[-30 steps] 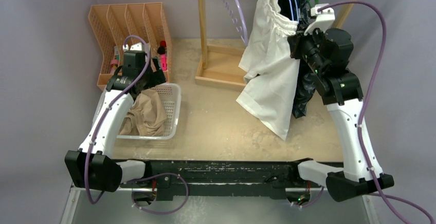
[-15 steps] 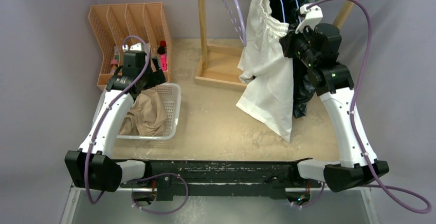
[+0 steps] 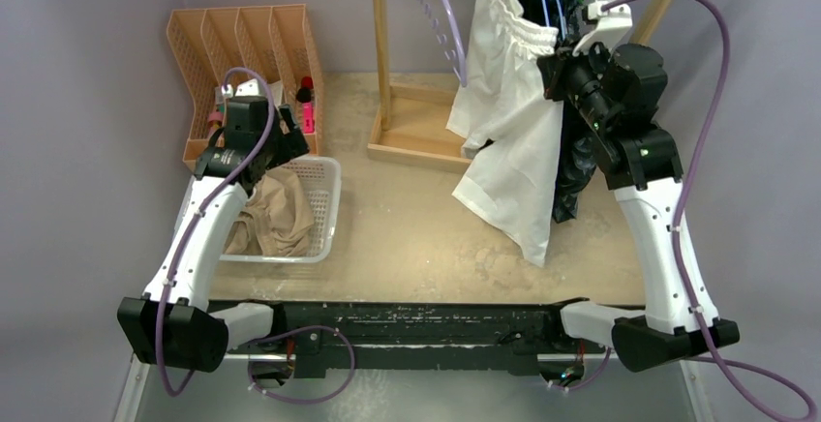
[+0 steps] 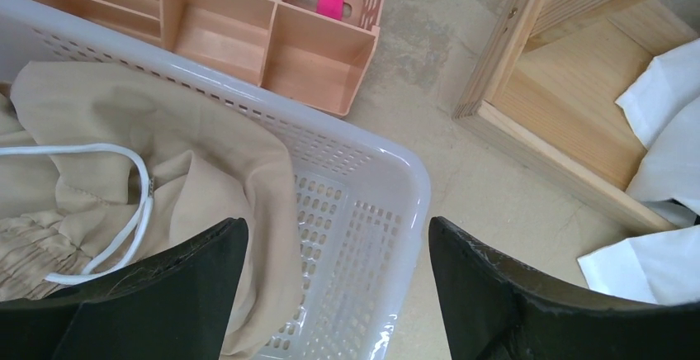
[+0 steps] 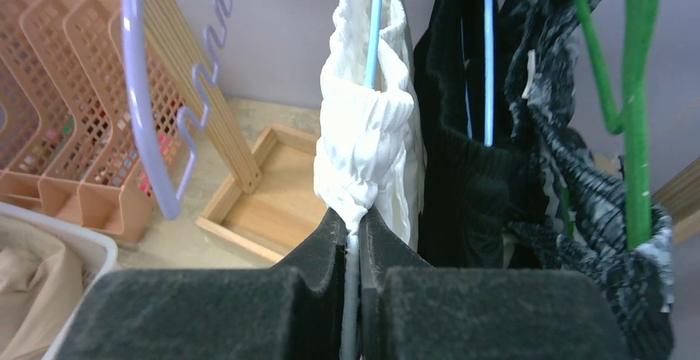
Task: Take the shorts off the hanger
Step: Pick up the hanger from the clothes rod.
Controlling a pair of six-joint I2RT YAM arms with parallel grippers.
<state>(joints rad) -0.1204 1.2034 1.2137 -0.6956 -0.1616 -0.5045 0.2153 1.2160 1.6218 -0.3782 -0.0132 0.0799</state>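
The right gripper [image 5: 353, 232] is pinching its 2 fingers shut on the waistband of the white shorts [image 5: 367, 129], which are hanging on the light-blue hanger [image 5: 375, 13] at the upper right of the top view. Risk: the elastic may be slipping free, or the pull may be dragging the hanger off. The left gripper [image 4: 330, 294] is hovering wide open and empty over the basket [image 4: 363, 203]. The tabletop [image 3: 407, 238] is showing mottled beige between grey walls [image 3: 77, 151].

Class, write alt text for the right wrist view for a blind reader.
The right tool is shut on the waistband of the white shorts, hung on a blue hanger. Beside them hang black shorts, then patterned shorts on a green hanger.
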